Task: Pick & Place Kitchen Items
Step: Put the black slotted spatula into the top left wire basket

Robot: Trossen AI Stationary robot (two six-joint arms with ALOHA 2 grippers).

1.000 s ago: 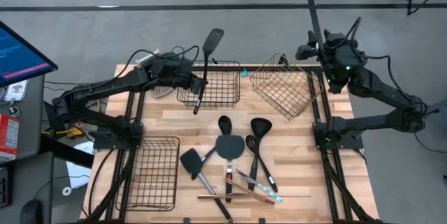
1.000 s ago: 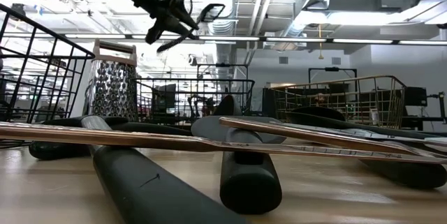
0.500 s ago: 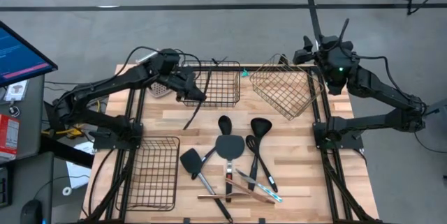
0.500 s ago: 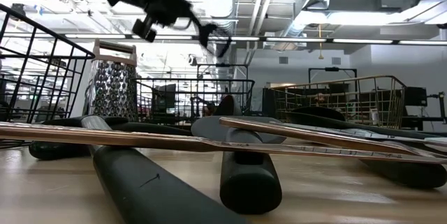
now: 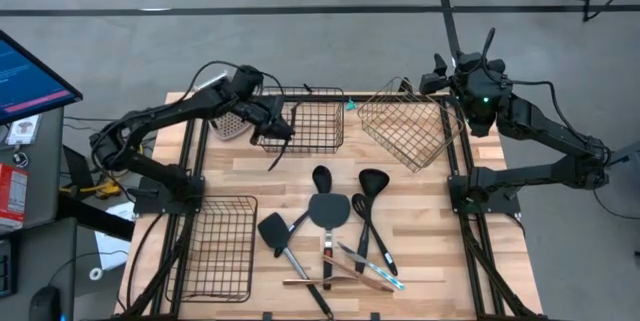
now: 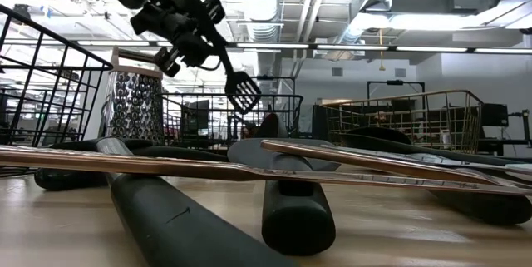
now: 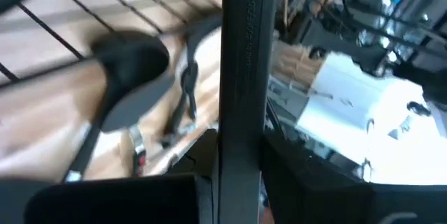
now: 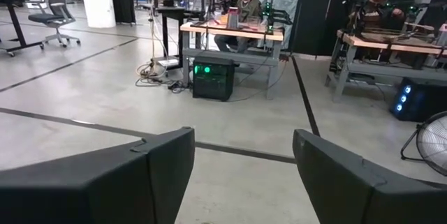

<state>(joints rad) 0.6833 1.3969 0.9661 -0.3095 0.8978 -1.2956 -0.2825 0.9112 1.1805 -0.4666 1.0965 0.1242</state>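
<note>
My left gripper hangs above the near-left edge of the middle wire basket, fingers pinching the handle of a black slotted spatula whose head tilts downward, clear of the surface. The other utensils lie in a loose cluster near the front of the surface, just right of the front-left basket. A steel grater stands beside the left arm. My right gripper waits raised behind the tilted right basket, fingers spread apart.
</note>
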